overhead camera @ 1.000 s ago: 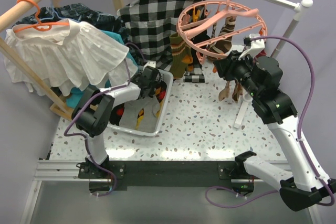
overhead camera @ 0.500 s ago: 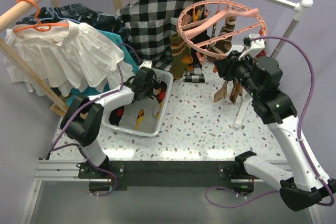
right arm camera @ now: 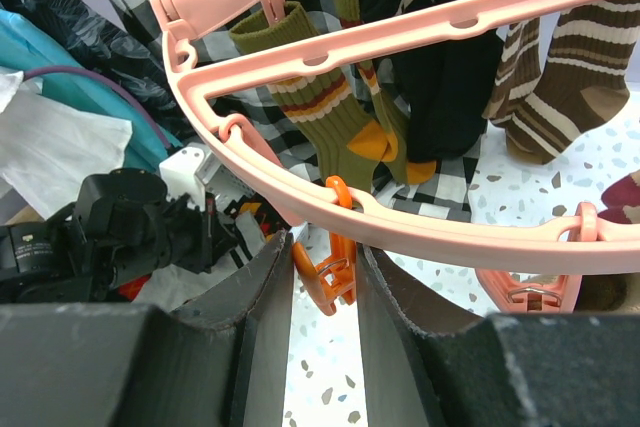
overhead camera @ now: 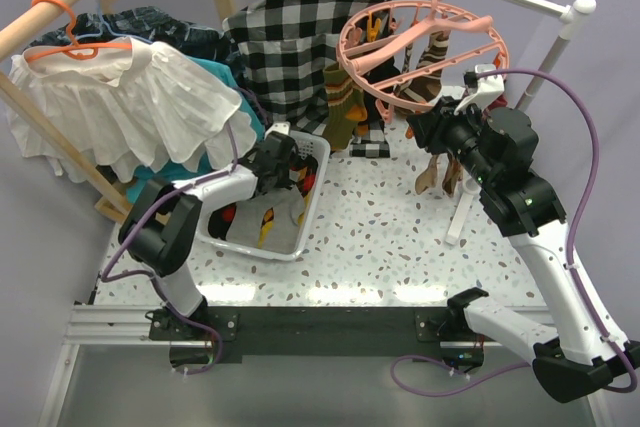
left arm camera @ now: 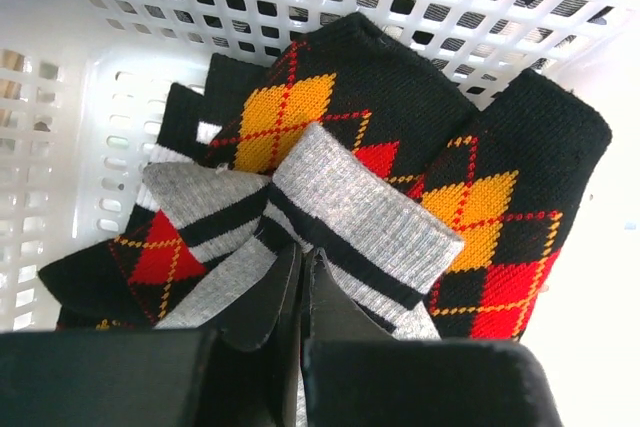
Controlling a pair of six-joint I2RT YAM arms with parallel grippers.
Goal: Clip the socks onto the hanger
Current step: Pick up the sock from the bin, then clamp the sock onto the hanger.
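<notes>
Hidden under the left gripper (left arm camera: 301,292): grey sock's (left arm camera: 345,217) lower end. Cut off top: hanger (right arm camera: 420,32), brown socks (right arm camera: 560,67).

Both arms have white link shells with black joint housings and black bases. A purple cable loops along each arm. The left gripper (left arm camera: 300,297) and right gripper (right arm camera: 322,277) have matte black, wedge-shaped fingers on blocky black bodies.

Socks (left arm camera: 330,177) in basket (overhead camera: 312,190), left of hanger (overhead camera: 420,47); shirt (overhead camera: 290,37) behind basket.
</notes>
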